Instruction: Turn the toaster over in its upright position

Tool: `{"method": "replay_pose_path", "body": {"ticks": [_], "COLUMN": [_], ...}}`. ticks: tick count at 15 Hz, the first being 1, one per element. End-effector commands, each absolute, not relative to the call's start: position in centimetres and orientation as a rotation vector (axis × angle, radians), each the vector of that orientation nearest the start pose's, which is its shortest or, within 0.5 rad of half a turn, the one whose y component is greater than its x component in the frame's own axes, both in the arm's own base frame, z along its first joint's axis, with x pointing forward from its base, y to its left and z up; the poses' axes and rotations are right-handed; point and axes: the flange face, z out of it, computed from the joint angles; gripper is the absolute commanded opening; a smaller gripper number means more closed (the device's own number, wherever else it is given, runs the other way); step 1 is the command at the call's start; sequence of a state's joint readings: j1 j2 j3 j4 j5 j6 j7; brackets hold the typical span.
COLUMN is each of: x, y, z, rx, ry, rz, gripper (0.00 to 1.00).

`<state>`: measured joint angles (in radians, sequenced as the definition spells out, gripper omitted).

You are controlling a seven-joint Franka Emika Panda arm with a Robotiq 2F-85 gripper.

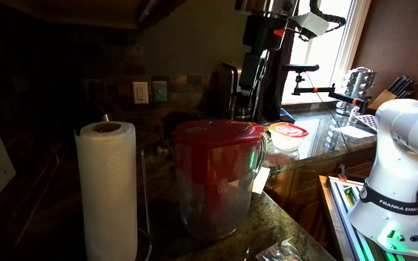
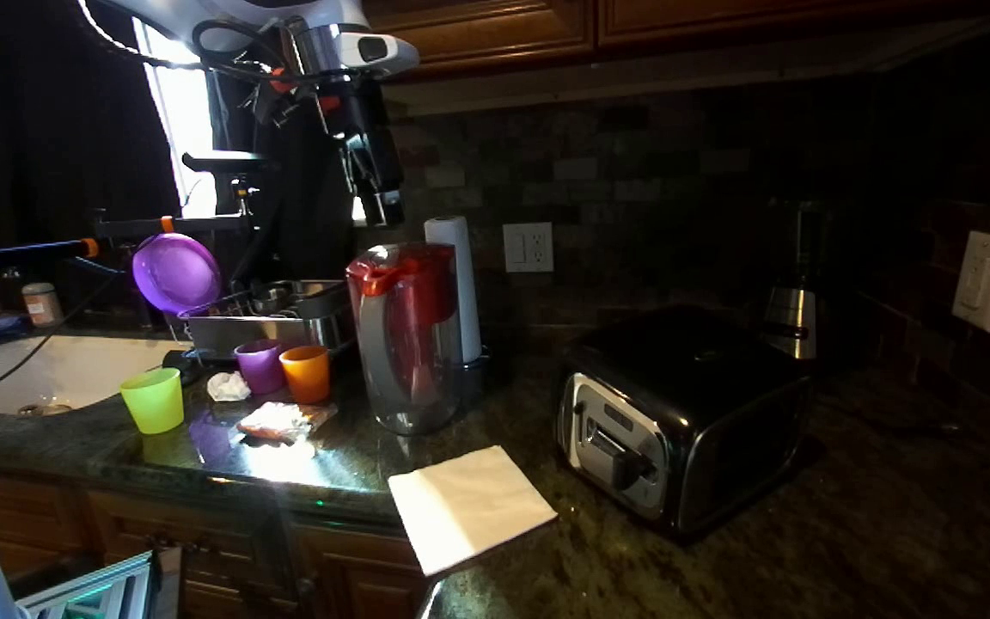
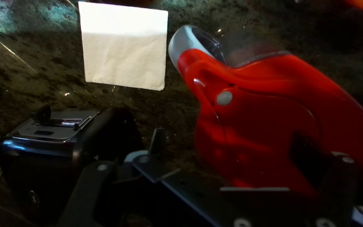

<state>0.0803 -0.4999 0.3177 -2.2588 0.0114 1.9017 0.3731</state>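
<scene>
The toaster (image 2: 701,430) is a black boxy appliance with a silver front panel. It stands on the dark counter in an exterior view, its lever slot running sideways, with no bread slots visible on its upper face. It also shows at the lower left of the wrist view (image 3: 43,160). In an exterior view it is mostly or wholly hidden behind the pitcher. My gripper (image 2: 383,211) hangs in the air above the pitcher, apart from the toaster. In the wrist view the jaws (image 3: 232,142) are wide open with nothing between them, the toaster off to their left.
The red-lidded clear pitcher (image 2: 409,344) stands below the gripper, its lid (image 3: 263,126) close under the jaws. A white napkin (image 2: 473,507) lies before the toaster. A paper towel roll (image 1: 109,188), coffee machine (image 1: 229,90), red-lidded tub (image 1: 287,136) and orange cup (image 2: 306,374) stand around.
</scene>
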Motion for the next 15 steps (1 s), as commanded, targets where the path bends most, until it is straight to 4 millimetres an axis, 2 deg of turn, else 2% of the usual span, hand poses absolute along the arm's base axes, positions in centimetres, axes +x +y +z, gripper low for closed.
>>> {"method": "replay_pose_path", "body": {"ticks": [1,15], "x": [38.9,40.0], "y": [16.7,7.2], "z": [55.7,56.8], "rx": [-3.222,-3.108], "ry": [0.079,0.544], "rz": [-0.264,-0.207], "gripper": [1.0,1.0]}}
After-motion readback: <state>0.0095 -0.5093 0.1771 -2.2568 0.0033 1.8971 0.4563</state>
